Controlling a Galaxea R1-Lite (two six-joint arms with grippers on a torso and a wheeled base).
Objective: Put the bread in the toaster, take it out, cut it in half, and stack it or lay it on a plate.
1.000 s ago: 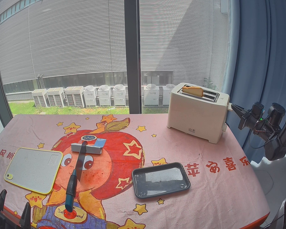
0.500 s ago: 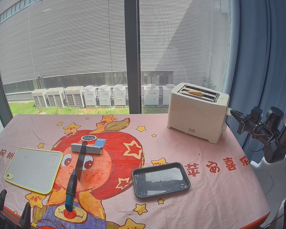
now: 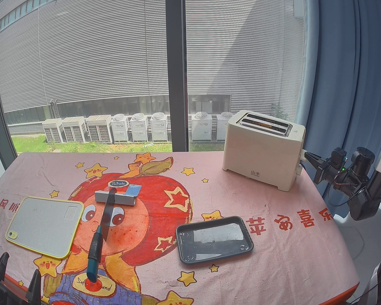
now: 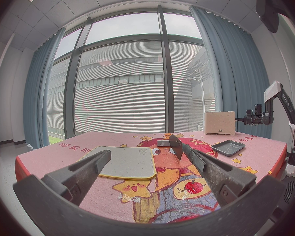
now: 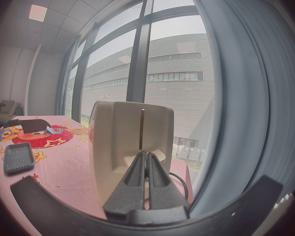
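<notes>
The cream toaster (image 3: pixel 264 153) stands at the table's back right. A slice of bread (image 3: pixel 261 124) sits low inside its near slot, with only a golden edge showing. My right gripper (image 3: pixel 305 154) is at the toaster's right side, shut, with its tips (image 5: pixel 145 154) resting on the cream lever (image 5: pixel 159 155) low in the slot. My left gripper (image 3: pixel 17 276) hangs open over the near left table edge, nothing between its fingers (image 4: pixel 88 167). The dark rectangular plate (image 3: pixel 214 239) lies empty in front of the toaster.
A grey cutting board with a yellow rim (image 3: pixel 44 225) lies at the front left. A blue-handled knife (image 3: pixel 98 240) leans its blade on a small rest (image 3: pixel 116 196) at the table's middle. A blue curtain (image 3: pixel 351 64) hangs right of the toaster.
The bread, standing above the slot a second ago, has sunk into the toaster. My right gripper moved down along the toaster's side. The left arm stayed still.
</notes>
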